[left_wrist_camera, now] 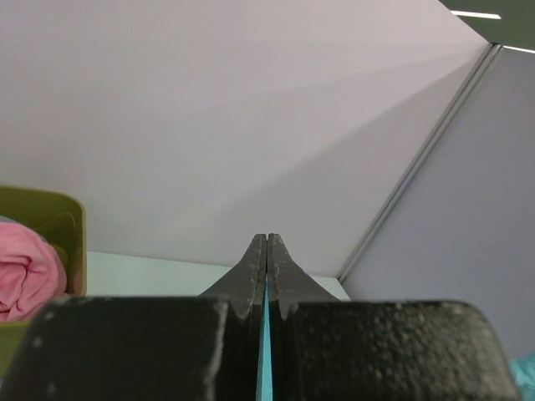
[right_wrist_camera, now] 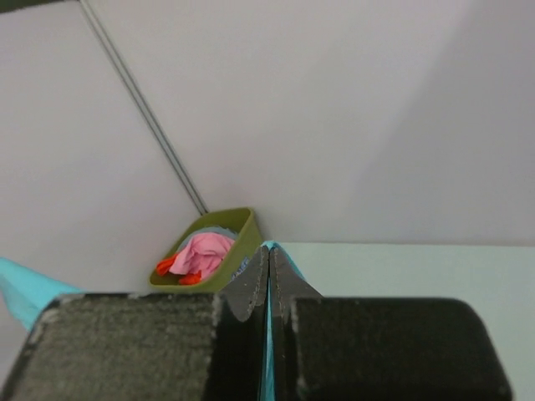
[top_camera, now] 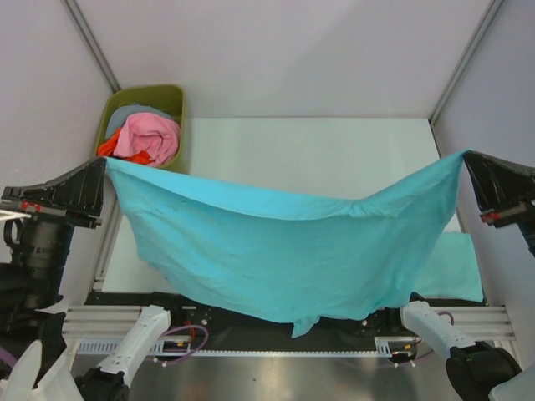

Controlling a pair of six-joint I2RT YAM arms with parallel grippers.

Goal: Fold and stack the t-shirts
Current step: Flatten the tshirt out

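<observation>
Teal t-shirt (top_camera: 284, 251) | spread between left hand (top_camera: 105, 161) and right hand (top_camera: 465, 154) | both pinching corners

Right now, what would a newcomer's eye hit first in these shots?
A turquoise t-shirt hangs stretched across the whole workspace, pinched at each end by the left fingers and right fingers. Next, the olive bin at the far left corner, with a pink garment on top.

Pale walls (top_camera: 276, 50), white table (top_camera: 334, 150)
</observation>
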